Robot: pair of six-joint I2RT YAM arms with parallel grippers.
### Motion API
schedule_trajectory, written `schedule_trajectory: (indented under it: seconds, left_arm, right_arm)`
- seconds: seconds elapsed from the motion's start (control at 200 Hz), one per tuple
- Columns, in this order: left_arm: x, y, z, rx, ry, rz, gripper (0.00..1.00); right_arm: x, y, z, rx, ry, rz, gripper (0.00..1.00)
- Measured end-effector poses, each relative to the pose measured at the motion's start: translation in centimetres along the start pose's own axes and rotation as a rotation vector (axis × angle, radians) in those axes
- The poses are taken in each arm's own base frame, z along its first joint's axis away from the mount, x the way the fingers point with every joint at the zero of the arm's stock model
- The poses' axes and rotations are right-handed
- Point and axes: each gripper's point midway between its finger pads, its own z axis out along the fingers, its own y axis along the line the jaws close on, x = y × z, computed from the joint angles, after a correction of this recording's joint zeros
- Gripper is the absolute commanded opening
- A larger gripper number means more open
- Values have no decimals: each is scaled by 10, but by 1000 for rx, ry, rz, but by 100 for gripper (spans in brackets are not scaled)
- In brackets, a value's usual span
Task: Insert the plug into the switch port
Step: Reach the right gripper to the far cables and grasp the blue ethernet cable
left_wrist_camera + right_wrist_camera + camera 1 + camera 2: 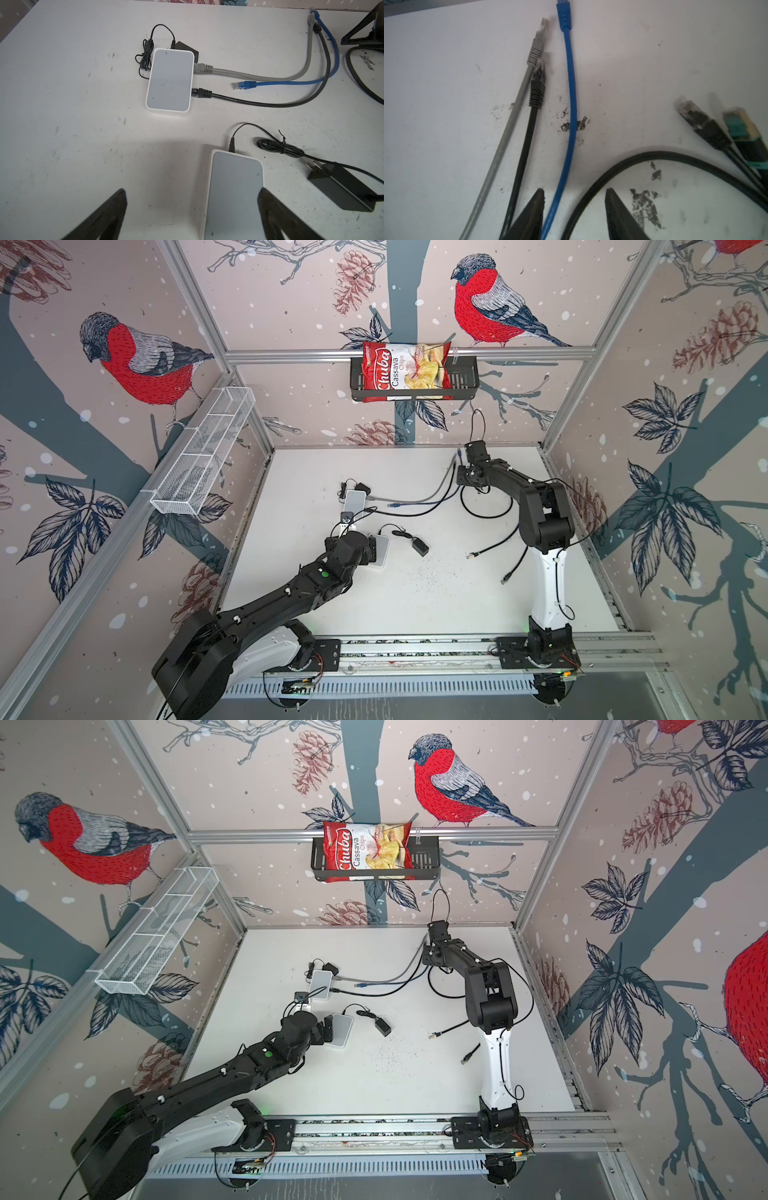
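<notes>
Two white switches lie on the table: the far switch (169,81) has a grey plug (202,68) and a black plug (202,93) in its side ports. The blue plug (241,85) lies loose a short way from those ports. The blue cable's other plug (563,16) rests by the back wall. My right gripper (574,196) is open, low over the table, with the blue cable (571,116) and a black cable loop between its fingers, neither pinched. My left gripper (192,197) is open, straddling one edge of the near switch (234,187).
A black power adapter (342,191) lies beside the near switch, another (187,49) behind the far one. Loose black cable ends (471,556) lie right of centre. A chips bag (405,371) sits in a back-wall basket. A white wire basket (203,456) hangs on the left wall.
</notes>
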Motion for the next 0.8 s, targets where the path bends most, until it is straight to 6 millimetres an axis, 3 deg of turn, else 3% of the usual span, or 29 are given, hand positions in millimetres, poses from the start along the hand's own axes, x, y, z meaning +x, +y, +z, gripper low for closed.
schedule_trajectory:
  seconds: [0.305, 0.655, 0.8]
  left_arm:
    - [0, 0, 0, -2, 1, 0, 97]
    - [2, 2, 1, -6, 4, 0, 97]
    - [1, 3, -1, -3, -3, -5, 97]
  right_arm:
    - [4, 4, 19, -20, 22, 4, 28]
    - [3, 1, 23, -27, 21, 40, 6]
    - [1, 3, 23, -61, 16, 76, 3]
